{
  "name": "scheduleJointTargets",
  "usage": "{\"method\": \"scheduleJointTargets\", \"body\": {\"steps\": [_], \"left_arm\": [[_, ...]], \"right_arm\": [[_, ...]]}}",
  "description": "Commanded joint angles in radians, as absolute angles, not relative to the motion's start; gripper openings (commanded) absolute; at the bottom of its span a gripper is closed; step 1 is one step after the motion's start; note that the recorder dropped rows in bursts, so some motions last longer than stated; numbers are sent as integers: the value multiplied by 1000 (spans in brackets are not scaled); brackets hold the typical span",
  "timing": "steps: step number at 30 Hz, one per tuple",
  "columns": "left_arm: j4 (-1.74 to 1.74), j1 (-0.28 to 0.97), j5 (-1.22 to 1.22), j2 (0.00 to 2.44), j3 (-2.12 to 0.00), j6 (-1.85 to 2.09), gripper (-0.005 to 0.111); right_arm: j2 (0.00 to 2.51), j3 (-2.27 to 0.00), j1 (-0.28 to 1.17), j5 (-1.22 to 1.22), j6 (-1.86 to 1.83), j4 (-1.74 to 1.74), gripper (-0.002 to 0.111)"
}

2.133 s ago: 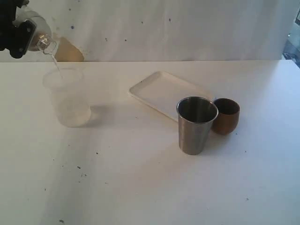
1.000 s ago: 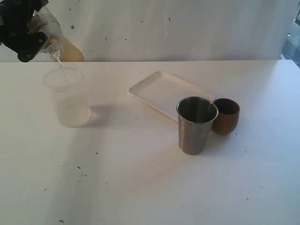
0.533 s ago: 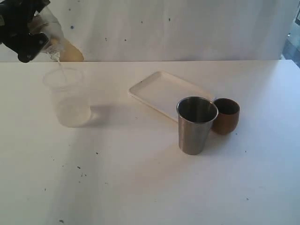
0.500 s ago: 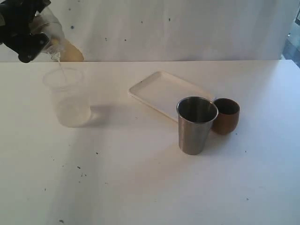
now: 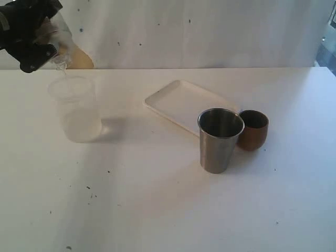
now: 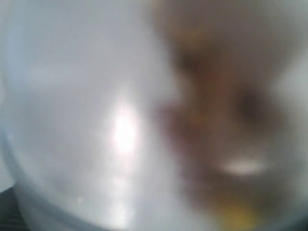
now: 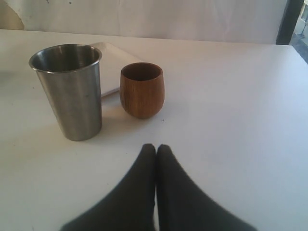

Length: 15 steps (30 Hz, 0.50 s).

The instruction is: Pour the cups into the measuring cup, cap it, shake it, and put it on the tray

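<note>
No readable text anywhere

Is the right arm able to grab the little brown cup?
Probably yes. Only bare table lies between the right hand and the brown cup, and the steel cup stands off to one side. The hand is shut, so it must open first.
</note>
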State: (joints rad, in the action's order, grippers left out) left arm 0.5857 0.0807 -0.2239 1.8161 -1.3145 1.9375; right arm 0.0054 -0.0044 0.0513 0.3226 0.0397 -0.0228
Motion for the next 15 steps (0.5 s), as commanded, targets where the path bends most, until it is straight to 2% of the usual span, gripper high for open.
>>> {"method": "scheduleJointTargets", "body": {"steps": [1, 15], "left_arm": [[584, 84, -243, 1804, -1327, 1955, 0], [584, 84, -243, 1804, -1327, 1940, 0]], "right_arm": [[0, 0, 49, 314, 41, -23, 0], [0, 0, 49, 314, 41, -23, 0]]}}
